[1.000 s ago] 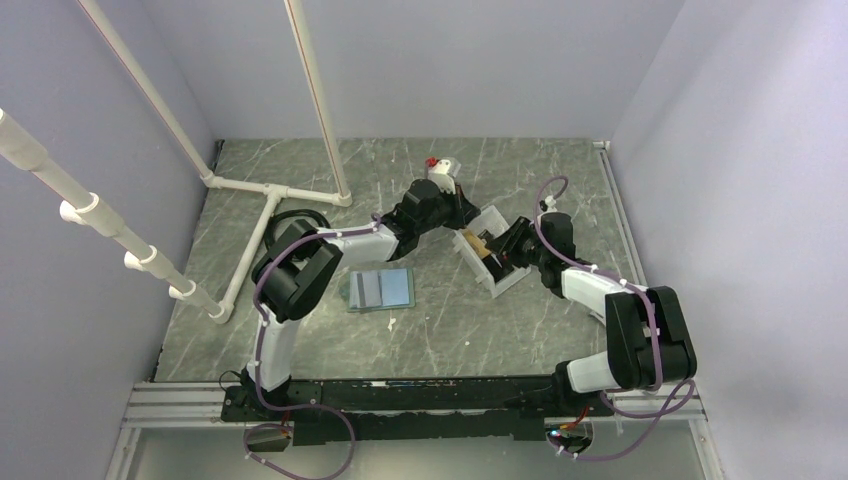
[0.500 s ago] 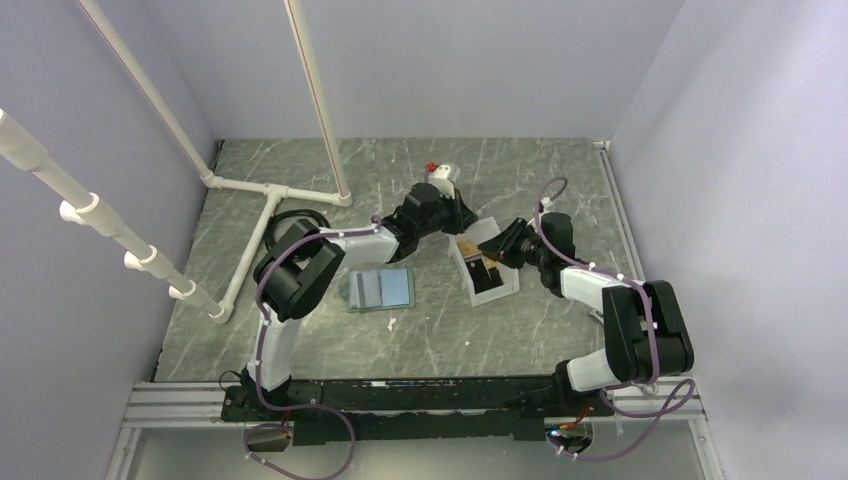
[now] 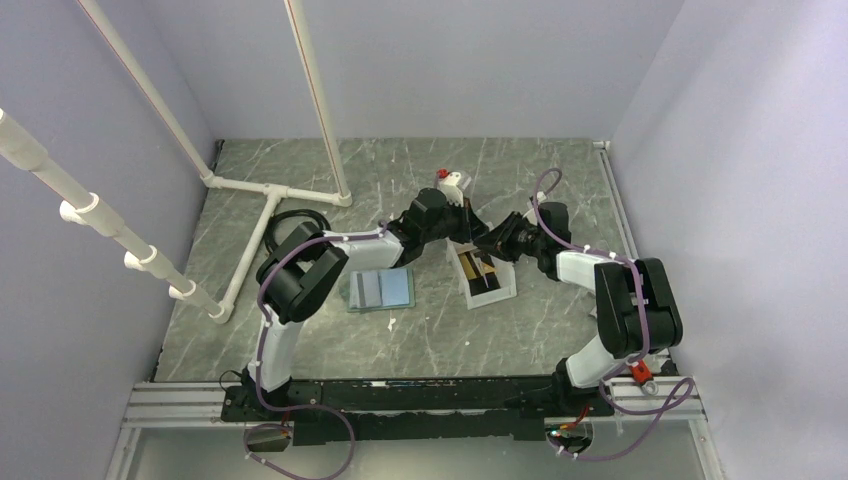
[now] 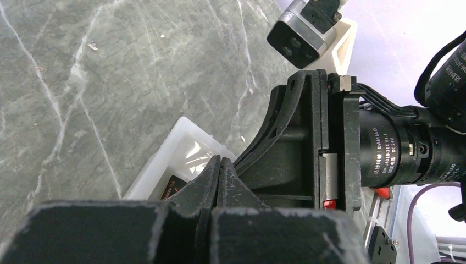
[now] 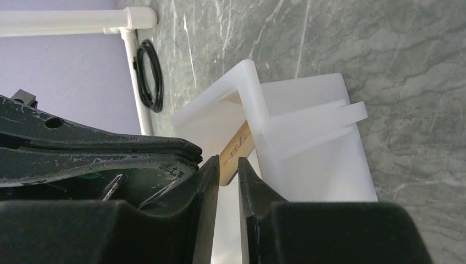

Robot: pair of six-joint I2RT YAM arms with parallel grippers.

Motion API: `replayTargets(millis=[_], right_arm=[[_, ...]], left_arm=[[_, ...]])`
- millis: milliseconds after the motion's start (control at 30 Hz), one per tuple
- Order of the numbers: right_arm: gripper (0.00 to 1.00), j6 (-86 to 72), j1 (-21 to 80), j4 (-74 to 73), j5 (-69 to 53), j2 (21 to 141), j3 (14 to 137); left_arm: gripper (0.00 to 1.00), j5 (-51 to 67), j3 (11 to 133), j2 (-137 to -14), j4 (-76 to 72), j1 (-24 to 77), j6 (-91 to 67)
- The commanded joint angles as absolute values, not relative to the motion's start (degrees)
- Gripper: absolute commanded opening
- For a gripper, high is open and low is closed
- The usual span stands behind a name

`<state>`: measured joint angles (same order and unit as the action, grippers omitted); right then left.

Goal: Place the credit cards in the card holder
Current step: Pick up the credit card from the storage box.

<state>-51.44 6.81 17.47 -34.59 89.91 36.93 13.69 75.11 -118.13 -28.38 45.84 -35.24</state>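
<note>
The card holder [image 3: 381,289] lies open on the table, light blue inside, left of both grippers. A white open-fronted bin [image 3: 497,290] lies on the table with an orange-yellow credit card [image 3: 477,265] and a dark card in it. My left gripper [image 3: 468,226] is shut and empty just above the bin [image 4: 186,144], where a dark card [image 4: 172,187] shows. My right gripper [image 5: 225,165] stands at the bin [image 5: 308,137], its jaws a narrow gap apart. The orange-yellow card [image 5: 237,146] ends right at that gap. No pale card shows.
A white pipe frame [image 3: 262,190] and a black cable coil [image 3: 300,216] occupy the back left. The coil [image 5: 149,74] also appears in the right wrist view. The two wrists sit close together over the bin.
The bin has swung round and shifted toward the near side. Both grippers moved toward each other above it. The right jaws have narrowed.
</note>
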Motion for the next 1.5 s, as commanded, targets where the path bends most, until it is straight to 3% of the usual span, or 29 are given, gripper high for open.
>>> replayTargets(millis=[0,100,200,333,533,833,1133,1467], right_arm=[[0.22,-51.2,6.7,15.2,-35.2,91.2,38.7],[0.23,-50.4,6.6,14.6,-34.6,91.5,39.0],[0.23,-49.7,6.6,13.9,-34.8,92.3,39.8],[0.23,-50.1,6.6,14.1,-35.6,92.7,40.1],[0.25,-51.7,6.6,12.3,-36.4,93.4,40.9],[0.31,-54.6,6.6,5.9,-37.8,94.0,44.1],[0.42,-56.0,7.1,-1.3,-36.4,93.0,46.2],[0.44,-64.5,8.8,-8.5,-34.1,93.4,47.2]], left_arm=[[0.0,15.9,76.0,-118.6,-29.0,46.1,-35.5],[0.04,15.7,78.5,-117.4,-22.7,45.5,-35.2],[0.23,16.3,81.4,-115.5,-14.5,44.6,-34.2],[0.41,16.1,82.2,-111.7,-4.5,43.2,-34.2],[0.53,11.1,78.8,-106.7,8.0,40.7,-39.1],[0.5,11.2,73.2,-107.3,3.7,39.6,-44.5],[0.34,14.9,70.9,-110.7,-3.5,39.9,-48.9],[0.32,14.6,70.8,-111.6,-4.8,41.1,-49.0]])
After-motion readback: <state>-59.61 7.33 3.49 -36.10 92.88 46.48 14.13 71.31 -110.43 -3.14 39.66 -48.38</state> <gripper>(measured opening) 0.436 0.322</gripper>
